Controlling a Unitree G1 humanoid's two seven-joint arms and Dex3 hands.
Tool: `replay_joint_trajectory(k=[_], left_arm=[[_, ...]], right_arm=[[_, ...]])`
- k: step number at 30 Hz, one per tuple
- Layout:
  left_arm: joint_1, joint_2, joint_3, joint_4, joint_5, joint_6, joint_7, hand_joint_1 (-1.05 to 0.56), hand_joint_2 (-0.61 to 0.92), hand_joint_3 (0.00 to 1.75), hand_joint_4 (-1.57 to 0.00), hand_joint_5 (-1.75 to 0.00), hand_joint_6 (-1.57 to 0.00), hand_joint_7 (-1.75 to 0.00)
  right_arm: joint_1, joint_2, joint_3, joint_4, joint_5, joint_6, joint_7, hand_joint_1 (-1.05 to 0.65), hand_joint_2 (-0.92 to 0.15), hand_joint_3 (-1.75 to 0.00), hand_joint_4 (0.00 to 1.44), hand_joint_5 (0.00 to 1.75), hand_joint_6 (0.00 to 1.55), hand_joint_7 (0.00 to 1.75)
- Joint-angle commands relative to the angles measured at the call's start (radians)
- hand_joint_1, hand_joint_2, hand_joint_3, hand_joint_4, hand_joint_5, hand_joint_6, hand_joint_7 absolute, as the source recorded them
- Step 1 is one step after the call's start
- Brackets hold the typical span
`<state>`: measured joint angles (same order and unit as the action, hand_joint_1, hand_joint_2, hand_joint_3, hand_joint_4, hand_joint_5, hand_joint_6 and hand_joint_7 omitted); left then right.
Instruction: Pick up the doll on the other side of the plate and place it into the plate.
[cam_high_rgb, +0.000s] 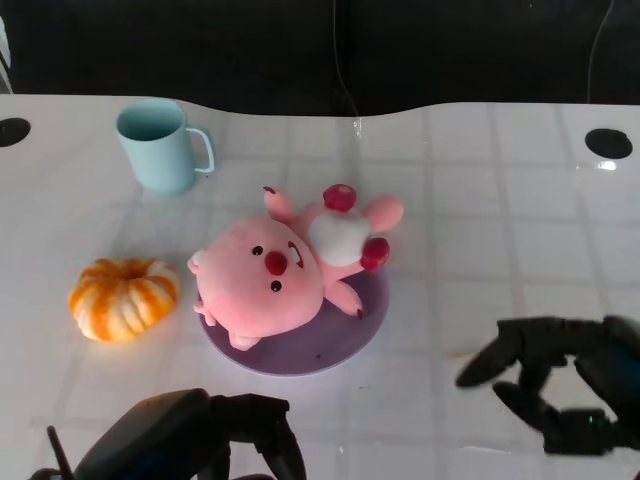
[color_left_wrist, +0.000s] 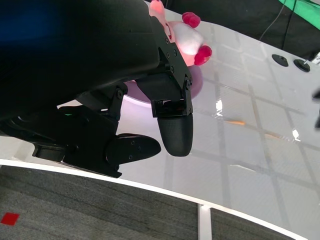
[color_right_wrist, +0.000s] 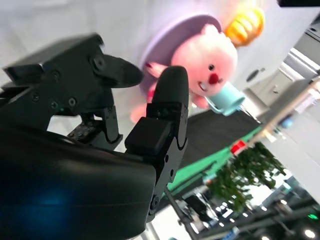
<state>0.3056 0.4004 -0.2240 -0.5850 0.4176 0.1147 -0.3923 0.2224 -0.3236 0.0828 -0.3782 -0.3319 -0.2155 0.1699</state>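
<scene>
A pink plush doll (cam_high_rgb: 285, 262) with red paws lies on its back on the purple plate (cam_high_rgb: 345, 335) in the middle of the table. The right wrist view shows the doll (color_right_wrist: 207, 62) lying on the plate (color_right_wrist: 165, 37), beyond my fingers. My right hand (cam_high_rgb: 560, 385) hovers to the right of the plate, fingers apart and holding nothing. My left hand (cam_high_rgb: 200, 435) sits low at the near edge, in front of the plate, empty with fingers loosely spread. In the left wrist view the doll (color_left_wrist: 187, 35) and plate (color_left_wrist: 197, 82) peek out past my left hand (color_left_wrist: 130, 110).
A light blue mug (cam_high_rgb: 160, 145) stands at the back left. An orange pumpkin-shaped toy (cam_high_rgb: 123, 297) lies left of the plate. Two dark round holes (cam_high_rgb: 608, 143) mark the table's far corners. The table's near edge runs just under my left hand.
</scene>
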Motion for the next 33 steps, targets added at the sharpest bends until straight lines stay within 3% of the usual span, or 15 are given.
replay_joint_trajectory(k=[1,5,11,22,33], left_arm=[[0.006,0.021,0.015,0.014,-0.001,-0.022,0.004,-0.14,0.87,0.46,-0.7,-1.62,-0.74,-1.0],[0.016,0.02,0.019,0.004,-0.001,-0.021,0.002,-0.14,0.87,0.44,-0.71,-1.58,-0.73,-1.02],[0.022,0.027,0.032,-0.015,-0.004,-0.009,-0.012,-0.15,0.89,0.43,-0.68,-1.56,-0.72,-1.02],[0.013,0.032,0.034,0.006,-0.002,-0.03,-0.004,-0.17,0.89,0.39,-0.69,-1.6,-0.73,-1.02],[0.012,0.036,0.051,0.017,-0.016,-0.04,-0.009,-0.16,0.9,0.38,-0.68,-1.65,-0.72,-1.03]], right_arm=[[0.016,-0.017,-0.021,0.006,0.006,0.003,0.006,0.13,-0.31,-1.42,0.94,1.66,0.93,1.19],[0.022,-0.021,-0.02,0.018,0.007,0.014,0.018,0.09,-0.3,-1.44,0.93,1.74,0.85,1.48],[0.024,-0.029,-0.008,-0.01,-0.057,0.069,0.04,0.01,-0.3,-1.38,0.94,1.75,0.78,1.6],[-0.008,-0.023,0.031,-0.025,-0.133,0.187,0.075,-0.05,-0.31,-1.28,0.93,1.75,0.76,1.59],[-0.024,-0.026,0.054,-0.041,-0.163,0.231,0.095,-0.05,-0.33,-1.27,0.86,1.75,0.77,1.51]])
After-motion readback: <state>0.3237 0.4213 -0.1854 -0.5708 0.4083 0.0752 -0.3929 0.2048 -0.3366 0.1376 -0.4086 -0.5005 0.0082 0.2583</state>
